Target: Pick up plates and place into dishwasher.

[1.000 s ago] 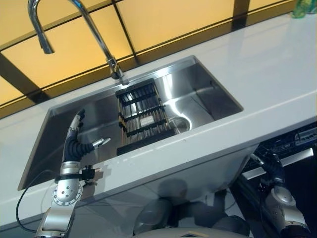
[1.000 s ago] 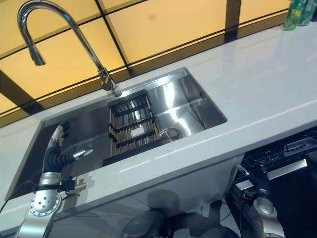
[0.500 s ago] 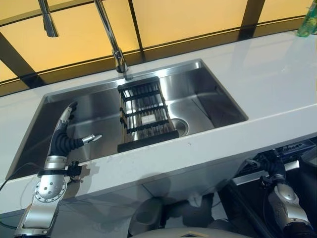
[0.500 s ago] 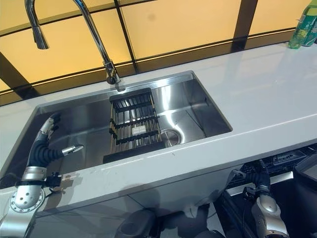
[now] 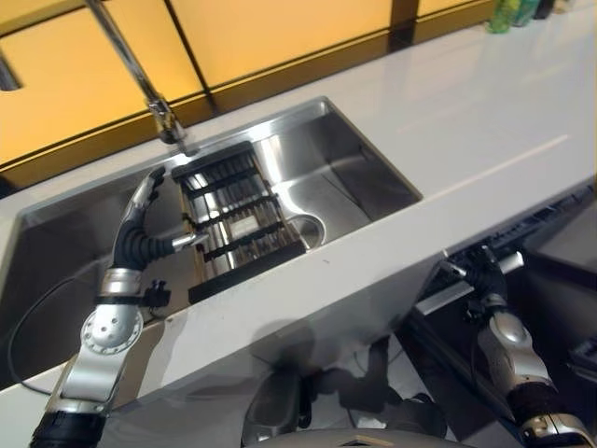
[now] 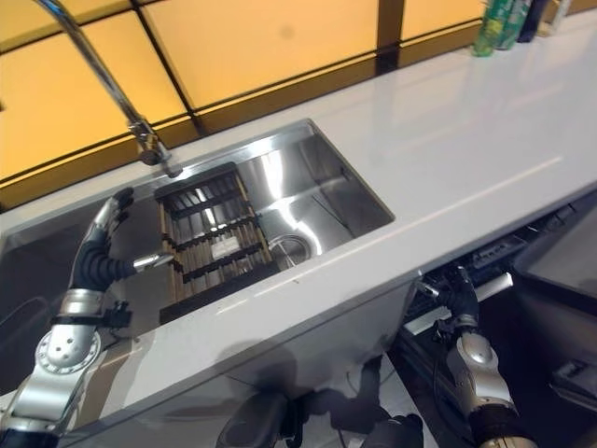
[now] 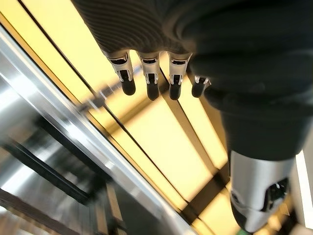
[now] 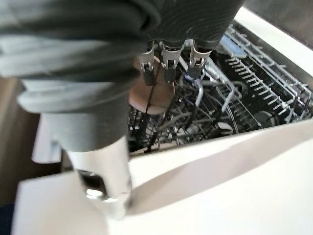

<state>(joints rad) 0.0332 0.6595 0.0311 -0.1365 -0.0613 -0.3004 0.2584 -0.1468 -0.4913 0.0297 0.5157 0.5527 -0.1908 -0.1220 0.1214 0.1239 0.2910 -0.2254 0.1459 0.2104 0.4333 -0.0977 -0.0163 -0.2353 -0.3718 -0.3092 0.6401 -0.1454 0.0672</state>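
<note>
Stainless sink [image 5: 359, 177]: no plates seen; my left hand [image 5: 149, 229] spread beside its drying rack [image 5: 233, 229]; I'd search first.

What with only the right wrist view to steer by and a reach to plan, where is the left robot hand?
Observer: The left robot hand hangs over the sink, just beside the dark rack that lies in it, below the tap.
Operator: Is it carrying anything?
Observer: No. In its own wrist view the fingers are straight and nothing is between them and the thumb.
</note>
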